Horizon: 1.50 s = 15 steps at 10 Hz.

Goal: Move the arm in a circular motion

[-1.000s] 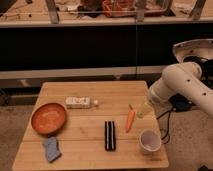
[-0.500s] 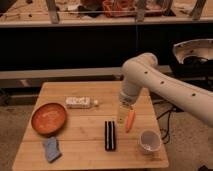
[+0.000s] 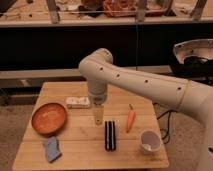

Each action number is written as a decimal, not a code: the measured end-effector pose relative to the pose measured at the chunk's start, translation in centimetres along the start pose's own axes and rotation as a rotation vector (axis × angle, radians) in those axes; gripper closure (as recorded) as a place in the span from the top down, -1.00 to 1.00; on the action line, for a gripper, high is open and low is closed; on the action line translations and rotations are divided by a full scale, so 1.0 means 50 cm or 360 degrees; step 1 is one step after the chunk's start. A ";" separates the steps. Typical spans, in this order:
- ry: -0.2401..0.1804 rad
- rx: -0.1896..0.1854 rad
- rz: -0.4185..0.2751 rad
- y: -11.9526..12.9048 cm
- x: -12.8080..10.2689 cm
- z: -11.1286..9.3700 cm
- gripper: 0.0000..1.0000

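The thick white arm (image 3: pixel 140 82) reaches in from the right edge, with small dark dots along its segments and a rounded joint above the table's middle. From that joint it turns down to a narrow pale-yellow tip, the gripper (image 3: pixel 98 118), which hangs well above the wooden table (image 3: pixel 80 145), between a white packet (image 3: pixel 78 102) and a black bar (image 3: pixel 109 135). It holds nothing that I can see.
An orange bowl (image 3: pixel 49 118) sits at the table's left with a blue cloth (image 3: pixel 51 149) in front of it. A carrot (image 3: pixel 130 120) lies right of centre and a white cup (image 3: pixel 149 141) stands at the front right. A dark shelf runs behind the table.
The arm has swung steadily left, from over the table's right edge to its middle, and the tip has moved from near the carrot to beside the white packet.
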 end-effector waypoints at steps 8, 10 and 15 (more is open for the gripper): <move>-0.0116 0.0020 -0.0054 -0.215 0.166 -0.030 0.60; -0.0114 0.0010 -0.0003 -0.208 0.201 -0.030 0.60; -0.0115 -0.0005 0.0191 -0.147 0.299 -0.018 0.60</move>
